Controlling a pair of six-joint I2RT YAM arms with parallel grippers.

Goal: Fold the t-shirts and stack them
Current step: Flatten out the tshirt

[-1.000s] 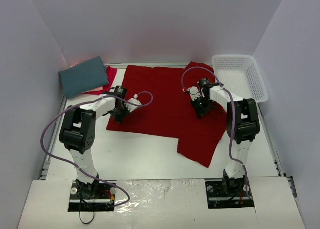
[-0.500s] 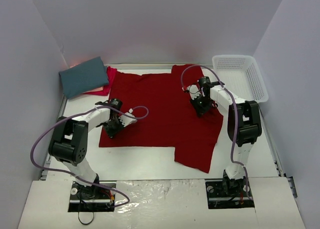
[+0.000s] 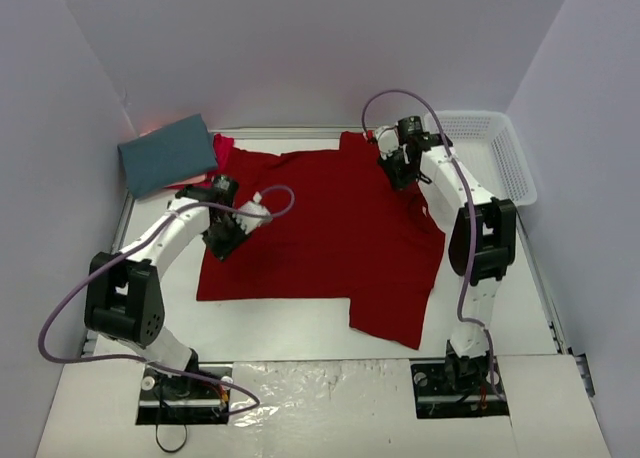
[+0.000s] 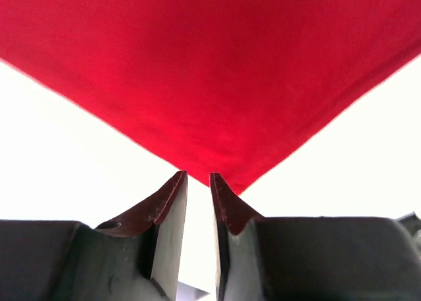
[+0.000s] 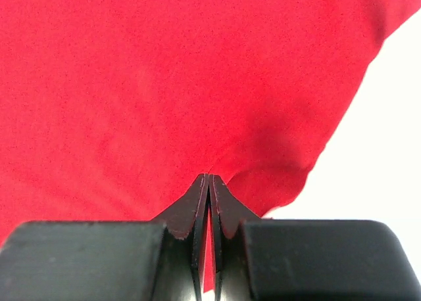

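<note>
lying flat in the middle of the table [image 3: 290,328], the deep red t-shirt [image 3: 320,228] runs its long axis left to right, straight hem toward the left edge. right gripper [image 5: 208,177] is shut but empty above its back-right part; left gripper [image 4: 198,176] jaws stand slightly apart, empty, beside a cloth corner.

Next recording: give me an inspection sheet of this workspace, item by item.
Surface: white table, largely covered by cloth.
Job's things: deep red shirt spread out, unfolded; slate-teal shirt folded at far left, lying on the pinkish-red shirt.
Clutter: white basket at far right, nothing seen inside.
Grippers: left gripper slightly parted at a shirt corner, holding nothing; right gripper shut, empty, over the deep red shirt.
Cables: purple cables loop along both arms.
Surroundings: plain pale walls.
</note>
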